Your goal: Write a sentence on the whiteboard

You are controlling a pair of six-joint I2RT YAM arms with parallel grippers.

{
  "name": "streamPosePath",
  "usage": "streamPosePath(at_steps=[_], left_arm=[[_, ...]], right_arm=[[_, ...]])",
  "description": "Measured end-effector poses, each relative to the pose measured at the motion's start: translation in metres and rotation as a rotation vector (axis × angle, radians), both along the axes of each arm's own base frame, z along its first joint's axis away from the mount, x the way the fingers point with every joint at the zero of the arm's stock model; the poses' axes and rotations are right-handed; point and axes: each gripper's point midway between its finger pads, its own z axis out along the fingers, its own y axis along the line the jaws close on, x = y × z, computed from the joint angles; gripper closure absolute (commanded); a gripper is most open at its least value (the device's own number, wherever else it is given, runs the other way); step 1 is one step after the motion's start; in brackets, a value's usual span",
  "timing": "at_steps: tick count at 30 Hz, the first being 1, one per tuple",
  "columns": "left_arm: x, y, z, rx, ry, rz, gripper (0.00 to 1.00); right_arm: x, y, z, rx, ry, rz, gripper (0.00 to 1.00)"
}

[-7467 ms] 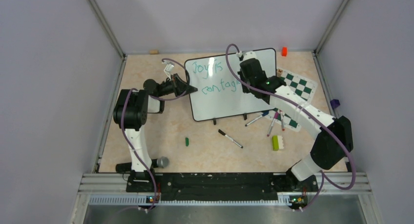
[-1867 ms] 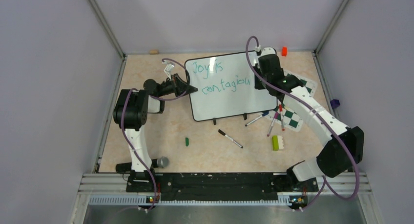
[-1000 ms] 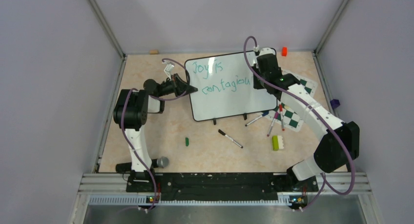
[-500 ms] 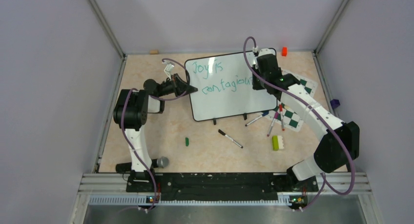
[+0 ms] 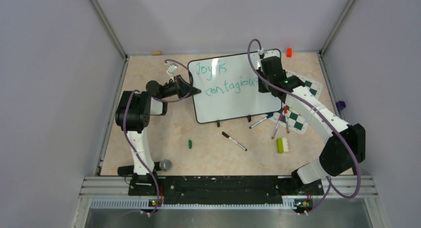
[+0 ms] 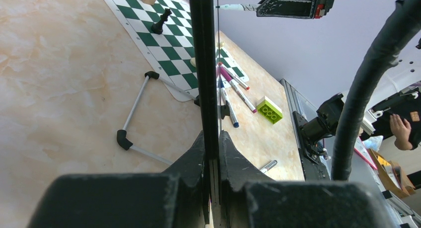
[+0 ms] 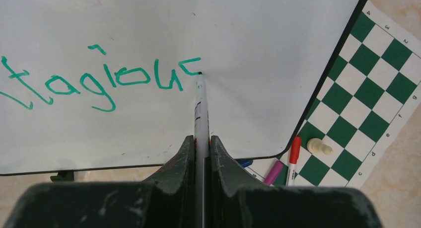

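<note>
Lighting is bright, even and overhead; shadows under the arms are soft, and the whiteboard (image 5: 233,101) carries a pale glare patch towards the worktop's far edge. In the wrist views the left gripper (image 6: 211,138) and right gripper (image 7: 201,141) are dark and blurred close to the lens. A faint grey shadow lies round the marker (image 7: 200,106) tip.

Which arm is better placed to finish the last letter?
Right. The right jaws hold the marker, tip on the whiteboard at the unfinished last letter. The left jaws clamp the whiteboard's edge.
</note>
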Motion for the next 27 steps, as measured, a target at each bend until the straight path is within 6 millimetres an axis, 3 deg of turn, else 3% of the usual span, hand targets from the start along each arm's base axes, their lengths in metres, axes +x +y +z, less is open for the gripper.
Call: streamPosePath(at_steps=[11,17,27], left_arm=[[0.0,0.0,0.0,0.0,0.0,0.0,1.0],[0.0,0.0,0.0,0.0,0.0,0.0,1.0],[0.0,0.0,0.0,0.0,-0.001,0.0,1.0]], right_arm=[[0.0,-0.007,-0.001,-0.025,-0.001,-0.028,1.0],[-0.009,-0.01,-0.012,-0.041,0.041,-0.022,1.0],[-0.015,0.0,-0.017,-0.008,0.076,0.026,1.0]])
